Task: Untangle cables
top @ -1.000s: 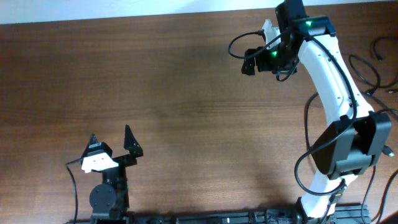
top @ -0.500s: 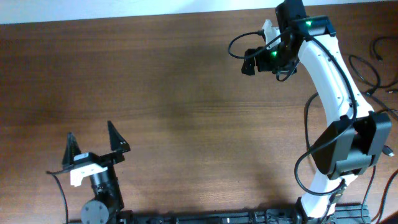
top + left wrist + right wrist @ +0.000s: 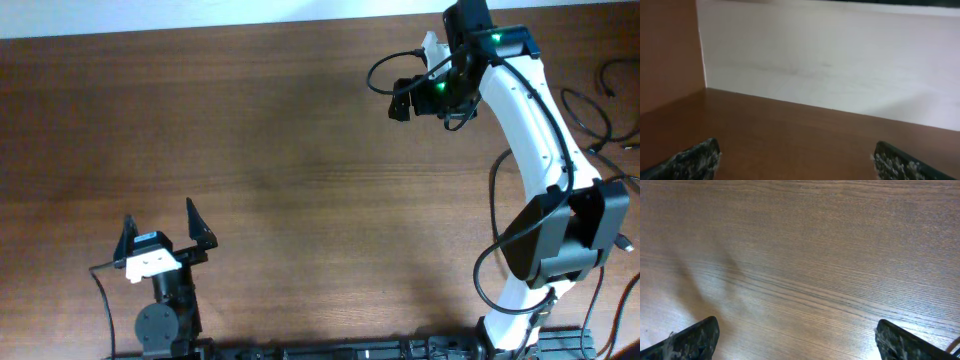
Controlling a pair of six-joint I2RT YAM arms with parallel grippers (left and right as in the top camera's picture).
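The left claw (image 3: 158, 214), wide open and empty, has swung slightly near the surface's (image 3: 300, 150) near-left corner, the right claw (image 3: 797, 340) stays equally open and empty at the far edge, and the cables (image 3: 590, 108) lie untouched at the right edge.

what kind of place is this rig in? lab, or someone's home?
Likely a robotics lab bench: a bare wooden table, the left arm and right arm based at its near edge, loose black cables at its right side, and a plain pale wall behind.
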